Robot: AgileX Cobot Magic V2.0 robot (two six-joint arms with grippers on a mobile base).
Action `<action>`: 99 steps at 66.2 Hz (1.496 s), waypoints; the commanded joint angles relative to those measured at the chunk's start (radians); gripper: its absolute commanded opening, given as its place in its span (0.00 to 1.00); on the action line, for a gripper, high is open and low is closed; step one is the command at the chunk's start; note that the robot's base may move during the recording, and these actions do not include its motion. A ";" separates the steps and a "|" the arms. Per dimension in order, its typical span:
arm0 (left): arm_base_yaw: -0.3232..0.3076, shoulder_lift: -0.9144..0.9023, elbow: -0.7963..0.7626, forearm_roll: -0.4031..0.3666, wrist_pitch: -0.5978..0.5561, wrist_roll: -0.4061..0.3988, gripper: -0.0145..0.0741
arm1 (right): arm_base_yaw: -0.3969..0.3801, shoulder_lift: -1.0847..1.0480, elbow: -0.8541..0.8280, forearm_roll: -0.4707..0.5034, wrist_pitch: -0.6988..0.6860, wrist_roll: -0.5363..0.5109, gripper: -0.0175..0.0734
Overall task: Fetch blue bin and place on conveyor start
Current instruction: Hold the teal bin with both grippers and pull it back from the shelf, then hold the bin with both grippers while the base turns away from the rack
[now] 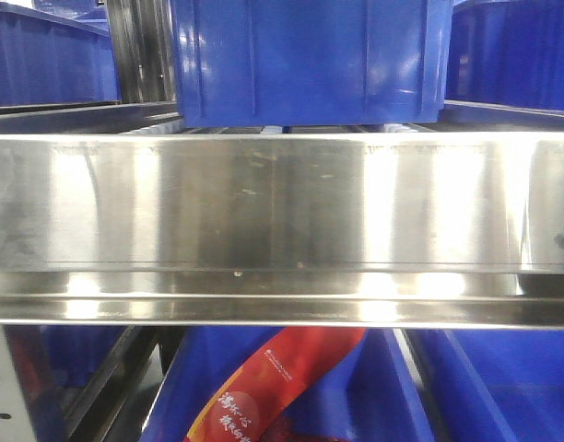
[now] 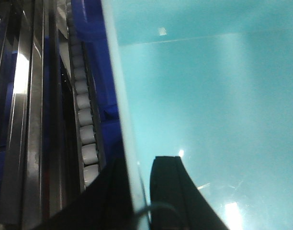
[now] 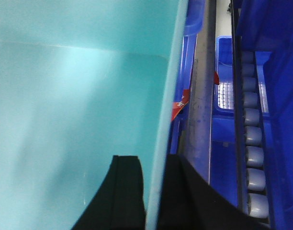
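The blue bin (image 2: 208,96) is a light turquoise tub, and its inside fills most of the left wrist view. Its pale rim runs up between the two black fingers of my left gripper (image 2: 141,165), which is shut on that wall, one finger inside and one outside. In the right wrist view the same bin (image 3: 65,96) fills the left side. My right gripper (image 3: 153,160) is shut on its opposite rim in the same way. Neither the bin nor the grippers show in the front view. The conveyor start is out of view.
A shiny steel shelf rail (image 1: 282,212) spans the front view, with a dark blue ribbed crate (image 1: 310,55) above it. Below it, a red packet (image 1: 282,378) lies in another blue crate. Roller tracks (image 2: 84,124) (image 3: 252,139) and dark blue crates (image 3: 280,96) flank the bin closely.
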 commanded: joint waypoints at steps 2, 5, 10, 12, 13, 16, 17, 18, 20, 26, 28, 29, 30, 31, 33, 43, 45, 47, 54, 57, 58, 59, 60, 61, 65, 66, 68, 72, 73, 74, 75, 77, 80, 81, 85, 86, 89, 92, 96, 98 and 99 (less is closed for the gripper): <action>-0.005 -0.024 -0.010 0.009 -0.040 0.014 0.04 | -0.004 -0.004 -0.004 -0.024 -0.031 -0.016 0.02; -0.005 -0.024 -0.010 0.009 -0.040 0.014 0.04 | -0.004 -0.004 -0.004 -0.024 -0.031 -0.016 0.02; -0.005 -0.024 -0.010 0.009 -0.040 0.014 0.04 | -0.004 -0.004 -0.004 -0.024 -0.031 -0.016 0.02; -0.005 -0.024 -0.010 0.009 -0.040 0.014 0.04 | -0.004 -0.004 -0.004 -0.024 -0.031 -0.016 0.02; -0.005 -0.024 -0.010 0.009 -0.040 0.014 0.04 | -0.004 -0.004 -0.004 -0.024 -0.031 -0.016 0.02; -0.005 -0.024 -0.010 0.009 -0.040 0.014 0.04 | -0.004 -0.004 -0.004 -0.024 -0.031 -0.016 0.02; -0.005 -0.024 -0.010 0.009 -0.040 0.014 0.04 | -0.004 -0.004 -0.004 -0.024 -0.031 -0.016 0.02; -0.005 -0.024 -0.010 0.009 -0.040 0.014 0.04 | -0.004 -0.004 -0.004 -0.024 -0.031 -0.016 0.02; -0.005 -0.024 -0.010 0.009 -0.040 0.014 0.04 | -0.004 -0.004 -0.004 -0.024 -0.031 -0.016 0.02; -0.005 -0.024 -0.010 0.009 -0.040 0.014 0.04 | -0.004 -0.004 -0.004 -0.024 -0.031 -0.016 0.02; -0.005 -0.024 -0.010 0.009 -0.040 0.014 0.04 | -0.004 -0.004 -0.004 -0.024 -0.031 -0.016 0.02; -0.005 -0.024 -0.010 0.009 -0.040 0.014 0.04 | -0.004 -0.004 -0.004 -0.024 -0.031 -0.016 0.02; -0.005 -0.024 -0.010 0.009 -0.040 0.014 0.04 | -0.004 -0.004 -0.004 -0.024 -0.031 -0.016 0.02; -0.005 -0.024 -0.010 0.009 -0.040 0.014 0.04 | -0.004 -0.004 -0.004 -0.024 -0.031 -0.016 0.02; -0.005 -0.024 -0.010 0.009 -0.040 0.014 0.04 | -0.004 -0.004 -0.004 -0.024 -0.031 -0.016 0.02; -0.005 -0.024 -0.010 0.009 -0.040 0.014 0.04 | -0.004 -0.004 -0.004 -0.024 -0.031 -0.016 0.02; -0.005 -0.024 -0.010 0.009 -0.040 0.014 0.04 | -0.004 -0.004 -0.004 -0.024 -0.031 -0.016 0.02; -0.005 -0.024 -0.010 0.009 -0.040 0.014 0.04 | -0.004 -0.004 -0.004 -0.024 -0.031 -0.016 0.02; -0.005 -0.024 -0.010 0.009 -0.040 0.014 0.04 | -0.004 -0.004 -0.004 -0.024 -0.031 -0.016 0.02; -0.005 -0.024 -0.010 0.009 -0.040 0.014 0.04 | -0.004 -0.004 -0.004 -0.024 -0.031 -0.016 0.02; -0.005 -0.024 -0.010 0.009 -0.040 0.014 0.04 | -0.004 -0.004 -0.004 -0.024 -0.031 -0.016 0.02; -0.005 -0.024 -0.010 0.009 -0.040 0.014 0.04 | -0.004 -0.004 -0.004 -0.024 -0.031 -0.016 0.02; -0.005 -0.024 -0.010 0.009 -0.040 0.014 0.04 | -0.004 -0.004 -0.004 -0.024 -0.031 -0.016 0.02; -0.005 -0.024 -0.010 0.009 -0.040 0.014 0.04 | -0.004 -0.004 -0.004 -0.024 -0.031 -0.016 0.02; -0.005 -0.024 -0.010 0.009 -0.040 0.014 0.04 | -0.004 -0.004 -0.004 -0.024 -0.031 -0.016 0.02; -0.005 -0.024 -0.010 0.009 -0.040 0.014 0.04 | -0.004 -0.004 -0.004 -0.024 -0.031 -0.016 0.02; -0.005 -0.024 -0.010 0.009 -0.040 0.014 0.04 | -0.004 -0.004 -0.004 -0.024 -0.031 -0.016 0.02; -0.005 -0.024 -0.010 0.009 -0.040 0.014 0.04 | -0.004 -0.004 -0.004 -0.024 -0.031 -0.016 0.02; -0.005 -0.024 -0.010 0.009 -0.040 0.014 0.04 | -0.004 -0.004 -0.004 -0.024 -0.031 -0.016 0.02; -0.005 -0.024 -0.010 0.009 -0.040 0.014 0.04 | -0.004 -0.004 -0.004 -0.024 -0.031 -0.016 0.02; -0.005 -0.024 -0.010 0.009 -0.040 0.014 0.04 | -0.004 -0.004 -0.004 -0.024 -0.031 -0.016 0.02; -0.005 -0.024 -0.010 0.009 -0.040 0.014 0.04 | -0.004 -0.004 -0.004 -0.024 -0.031 -0.016 0.02; -0.005 -0.024 -0.010 0.009 -0.040 0.014 0.04 | -0.004 -0.004 -0.004 -0.024 -0.031 -0.016 0.02; -0.005 -0.024 -0.010 0.009 -0.040 0.014 0.04 | -0.004 -0.004 -0.004 -0.024 -0.031 -0.016 0.02; -0.005 -0.024 -0.010 0.008 -0.040 0.014 0.04 | -0.004 -0.004 -0.004 -0.024 -0.031 -0.016 0.02; -0.005 -0.024 -0.010 0.008 -0.040 0.014 0.04 | -0.004 -0.004 -0.004 -0.024 -0.031 -0.016 0.02; -0.005 -0.024 -0.010 0.011 -0.040 0.014 0.04 | -0.004 -0.004 -0.004 -0.024 -0.031 -0.016 0.02; -0.005 -0.024 -0.010 0.011 -0.040 0.014 0.04 | -0.004 -0.004 -0.004 -0.024 -0.031 -0.016 0.02; -0.005 -0.024 -0.010 0.011 -0.040 0.014 0.04 | -0.004 -0.004 -0.004 -0.024 -0.031 -0.016 0.02; -0.005 -0.024 -0.010 0.011 -0.040 0.014 0.04 | -0.004 -0.004 -0.004 -0.024 -0.031 -0.016 0.02; -0.005 -0.024 -0.010 0.011 -0.040 0.014 0.04 | -0.004 -0.004 -0.004 -0.024 -0.031 -0.016 0.02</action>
